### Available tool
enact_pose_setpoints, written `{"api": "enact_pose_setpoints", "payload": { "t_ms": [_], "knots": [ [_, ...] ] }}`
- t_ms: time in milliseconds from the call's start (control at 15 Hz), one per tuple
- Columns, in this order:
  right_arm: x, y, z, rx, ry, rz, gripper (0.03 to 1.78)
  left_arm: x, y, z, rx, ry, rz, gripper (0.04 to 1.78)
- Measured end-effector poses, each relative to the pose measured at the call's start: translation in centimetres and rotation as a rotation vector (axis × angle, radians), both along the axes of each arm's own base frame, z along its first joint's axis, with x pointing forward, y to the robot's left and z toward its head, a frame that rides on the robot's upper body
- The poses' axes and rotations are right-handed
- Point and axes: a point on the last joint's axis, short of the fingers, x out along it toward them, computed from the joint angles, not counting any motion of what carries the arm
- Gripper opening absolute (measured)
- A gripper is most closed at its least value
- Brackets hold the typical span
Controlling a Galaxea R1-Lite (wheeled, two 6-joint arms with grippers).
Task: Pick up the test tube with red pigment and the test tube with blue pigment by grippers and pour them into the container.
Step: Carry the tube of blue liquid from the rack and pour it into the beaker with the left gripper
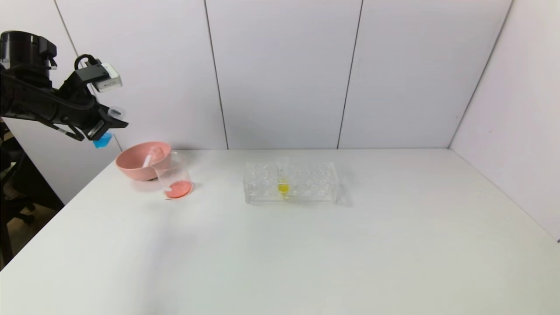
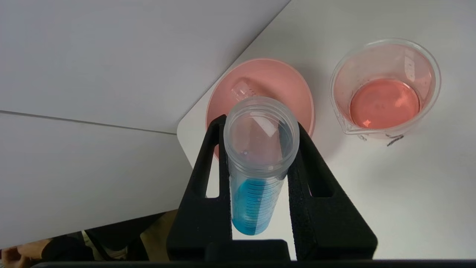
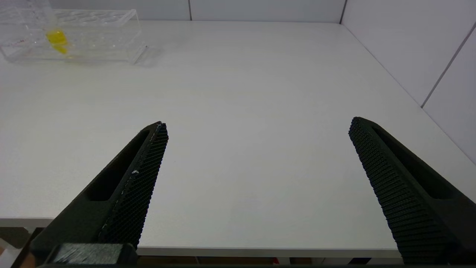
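My left gripper [image 1: 109,120] is shut on the test tube with blue pigment [image 2: 256,186] and holds it high beyond the table's far left corner, above and left of the pink bowl. Its blue tip [image 1: 103,141] hangs below the fingers. The container [image 1: 175,177], a clear beaker, stands right of the bowl and holds red-orange liquid [image 2: 385,102]. An empty clear tube [image 1: 150,157] lies in the bowl; no tube with red liquid is in view. My right gripper [image 3: 258,126] is open and empty over the table's near right part; it is out of the head view.
The pink bowl [image 1: 131,168] sits at the far left. A clear tube rack [image 1: 306,186] with a yellow-liquid tube [image 1: 283,179] stands mid-table. White walls close the back and right sides. The table's front edge [image 3: 260,251] lies under the right gripper.
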Motion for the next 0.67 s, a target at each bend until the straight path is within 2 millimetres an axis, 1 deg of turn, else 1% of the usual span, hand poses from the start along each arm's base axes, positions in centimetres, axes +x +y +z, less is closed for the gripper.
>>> {"api": "enact_pose_setpoints", "payload": {
  "t_ms": [267,400,667],
  "knots": [
    [0.0,0.0,0.0,0.0,0.0,0.0,1.77,-0.2,0.9,0.7,0.053,0.068,-0.091,0.45],
    [0.0,0.0,0.0,0.0,0.0,0.0,1.77,0.1,1.2,0.3,0.061,0.109,-0.12,0.45],
    [0.0,0.0,0.0,0.0,0.0,0.0,1.77,0.8,1.4,-0.1,0.063,0.111,-0.123,0.45]
  ]
}}
